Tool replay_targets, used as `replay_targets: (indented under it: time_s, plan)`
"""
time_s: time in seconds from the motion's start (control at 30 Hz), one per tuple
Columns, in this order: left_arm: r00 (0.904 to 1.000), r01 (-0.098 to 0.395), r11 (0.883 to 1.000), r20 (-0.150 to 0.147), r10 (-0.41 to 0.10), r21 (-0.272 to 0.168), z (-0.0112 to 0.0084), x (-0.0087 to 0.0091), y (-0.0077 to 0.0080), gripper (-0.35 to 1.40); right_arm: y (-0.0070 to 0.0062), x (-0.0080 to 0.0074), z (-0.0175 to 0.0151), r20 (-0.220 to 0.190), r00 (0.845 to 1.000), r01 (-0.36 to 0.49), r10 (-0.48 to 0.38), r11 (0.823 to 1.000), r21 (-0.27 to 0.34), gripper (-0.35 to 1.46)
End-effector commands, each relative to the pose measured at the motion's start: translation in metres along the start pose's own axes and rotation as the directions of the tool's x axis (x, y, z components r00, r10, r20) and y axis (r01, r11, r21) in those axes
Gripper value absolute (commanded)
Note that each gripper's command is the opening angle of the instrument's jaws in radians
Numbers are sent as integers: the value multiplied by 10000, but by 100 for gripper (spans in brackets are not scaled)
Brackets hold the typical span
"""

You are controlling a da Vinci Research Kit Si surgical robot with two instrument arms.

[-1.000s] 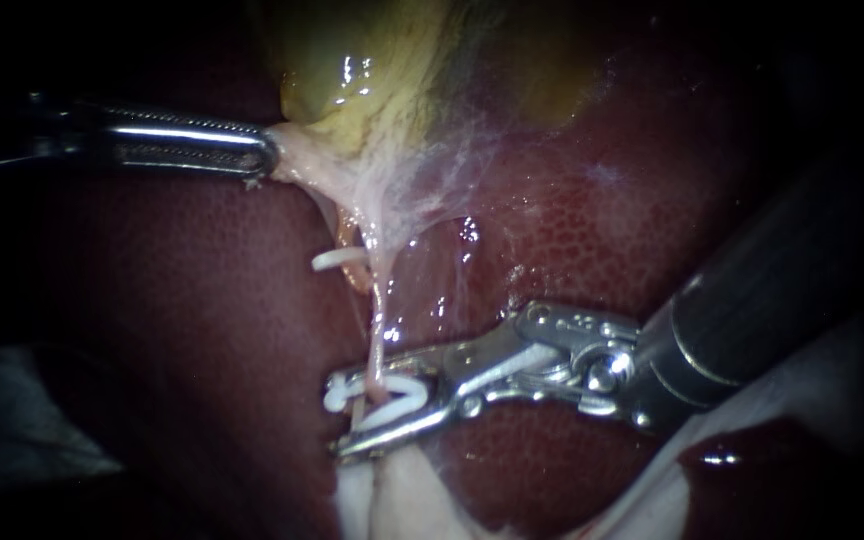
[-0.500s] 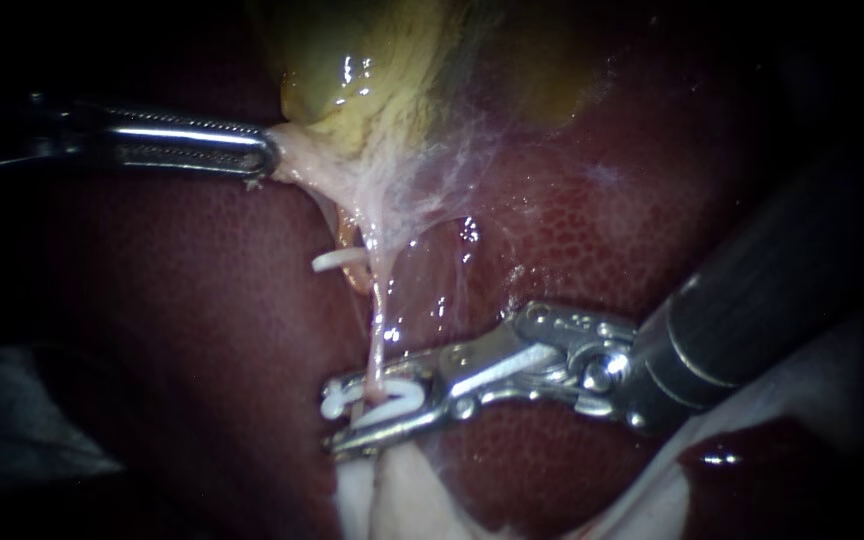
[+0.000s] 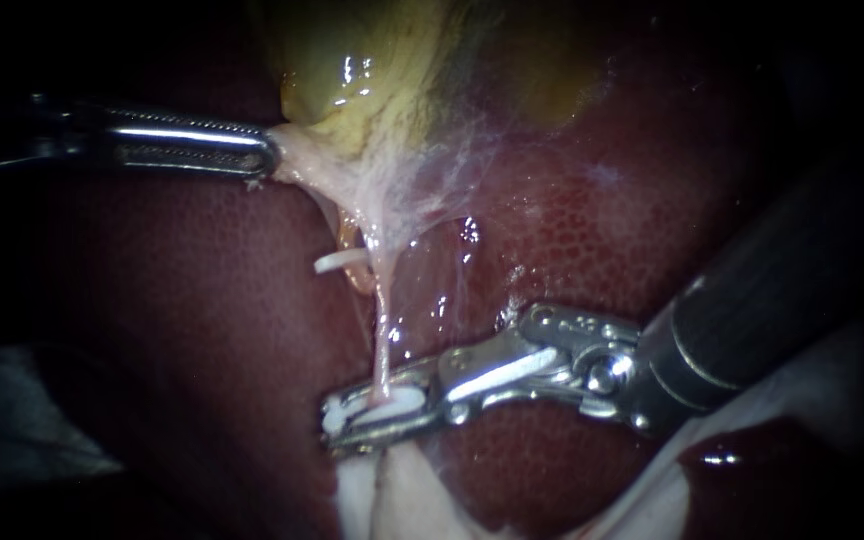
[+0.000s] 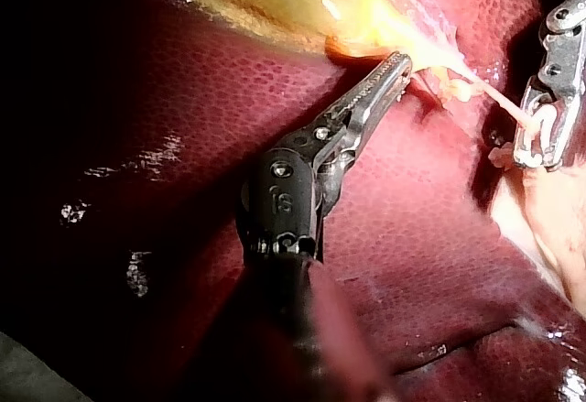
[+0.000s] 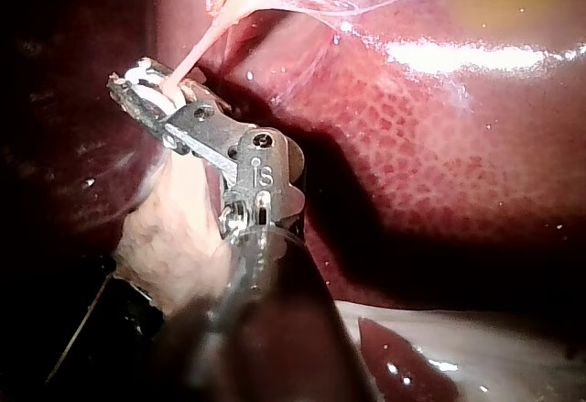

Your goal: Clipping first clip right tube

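The thin pink right tube (image 3: 382, 340) runs down from the yellow gallbladder (image 3: 372, 70) over the dark red liver (image 3: 572, 230). My right instrument (image 3: 340, 422) comes in from the right, and its jaws are shut on a white clip (image 3: 394, 402) around that tube. The right wrist view shows the same grip of the right instrument (image 5: 130, 86) on the clip (image 5: 157, 96) and tube (image 5: 197, 54). My left instrument (image 3: 270, 160) is shut on pale tissue at the gallbladder's lower edge and holds it taut, as the left wrist view also shows at its jaws (image 4: 403, 61).
Another white clip (image 3: 340, 262) sits on the short tube to the left, higher up. Pale fatty tissue (image 3: 402, 500) lies below the right instrument's jaws. White material (image 3: 812, 400) and a dark red pool (image 3: 752, 470) lie at the lower right.
The right instrument's jaws have closed from a wide gap down onto the clip, flattening it around the tube. The left instrument has held still.
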Motion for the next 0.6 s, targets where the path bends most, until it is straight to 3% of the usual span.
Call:
replay_targets:
  time_s: [0.03, 0.23, 0.37, 0.6]
  plan:
    - [10000, 1, 10000, 0, -1, -1, 0, 0, 0, -35, 0, 0, 0, 3, 10000, 3, -3, 10000, 3, -6]
    - [10000, 1, 10000, 0, -1, -1, 0, 0, 0, -35, -2, -2, -3, 84, 9999, -108, 107, 9998, 144, -35]
    - [10000, 1, 10000, 0, -1, 0, 0, 0, 0, -35, -3, -3, -5, 65, 9997, -220, 219, 9996, 176, -35]
    - [10000, 1, 10000, 0, -1, -1, 0, 0, 0, -35, -5, -5, -8, 448, 9983, -372, 373, 9993, -40, -35]
